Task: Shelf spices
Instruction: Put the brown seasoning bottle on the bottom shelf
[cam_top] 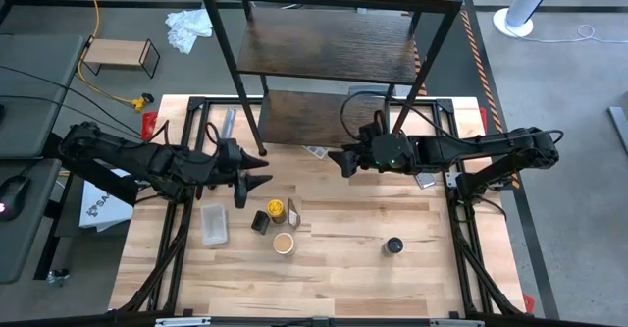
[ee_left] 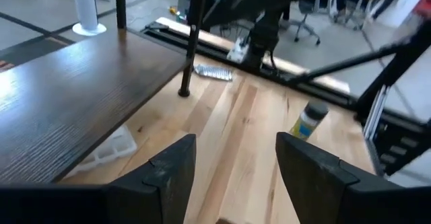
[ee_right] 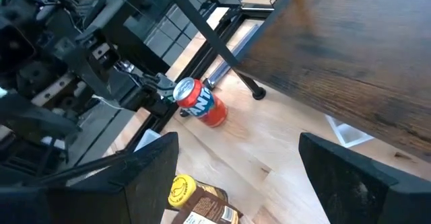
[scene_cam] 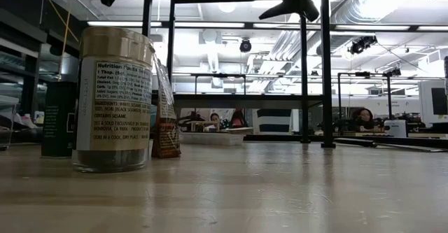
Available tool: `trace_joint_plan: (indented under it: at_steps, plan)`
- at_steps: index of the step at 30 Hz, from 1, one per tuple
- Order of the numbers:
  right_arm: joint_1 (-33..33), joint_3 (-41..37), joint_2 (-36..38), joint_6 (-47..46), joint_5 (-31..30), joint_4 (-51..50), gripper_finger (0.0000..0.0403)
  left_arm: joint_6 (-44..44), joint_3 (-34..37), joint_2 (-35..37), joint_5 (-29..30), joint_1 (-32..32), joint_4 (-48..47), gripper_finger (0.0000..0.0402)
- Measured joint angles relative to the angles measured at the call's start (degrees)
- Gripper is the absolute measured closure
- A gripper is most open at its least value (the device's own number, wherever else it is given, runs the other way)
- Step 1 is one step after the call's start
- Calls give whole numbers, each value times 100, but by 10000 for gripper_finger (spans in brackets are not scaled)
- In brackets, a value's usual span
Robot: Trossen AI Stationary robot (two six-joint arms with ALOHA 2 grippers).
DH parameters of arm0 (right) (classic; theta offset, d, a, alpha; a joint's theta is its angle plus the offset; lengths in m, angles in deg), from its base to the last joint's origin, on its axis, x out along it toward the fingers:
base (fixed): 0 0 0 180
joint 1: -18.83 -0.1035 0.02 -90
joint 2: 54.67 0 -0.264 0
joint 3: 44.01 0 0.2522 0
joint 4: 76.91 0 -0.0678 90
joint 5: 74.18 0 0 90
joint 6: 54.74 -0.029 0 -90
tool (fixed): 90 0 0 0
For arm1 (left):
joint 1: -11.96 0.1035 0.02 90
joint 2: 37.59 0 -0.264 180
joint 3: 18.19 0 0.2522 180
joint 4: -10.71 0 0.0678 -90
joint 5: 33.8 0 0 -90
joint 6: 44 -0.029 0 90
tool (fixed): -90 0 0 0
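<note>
the left gripper (cam_top: 257,169) hovers with jaws spread and empty beside the shelf (cam_top: 324,47) leg. the right gripper (cam_top: 339,160) hangs open and empty near the shelf's lowest board. on the table (cam_top: 412,288) lie the yellow-lidded jar (cam_top: 276,208), tan-lidded jar (cam_top: 284,243), black box (cam_top: 260,221) and dark jar (cam_top: 393,245), unshelved.

Left gripper (cam_top: 257,170) and right gripper (cam_top: 337,160): jaws spread, empty.
</note>
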Motion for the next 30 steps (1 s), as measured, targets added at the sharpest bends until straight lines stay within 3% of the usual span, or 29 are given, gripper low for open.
trace_joint_plan:
  at_steps: [7,12,20,24,30]
  plan:
    - [-11,0,0,464,79,-2,98,1075,0,-44,23,152,67,201]
    - [-15,0,0,798,378,-59,98,1814,0,-195,-1051,20,28,201]
    - [-16,0,-1,997,688,-428,98,2859,2,-643,-1612,-847,1353,201]
    - [-18,-2,-2,1127,900,-534,98,3638,2,-742,-2215,-1451,1261,201]
    - [-17,-1,-2,1147,908,-649,98,4108,2,-903,-1558,-1807,1253,201]
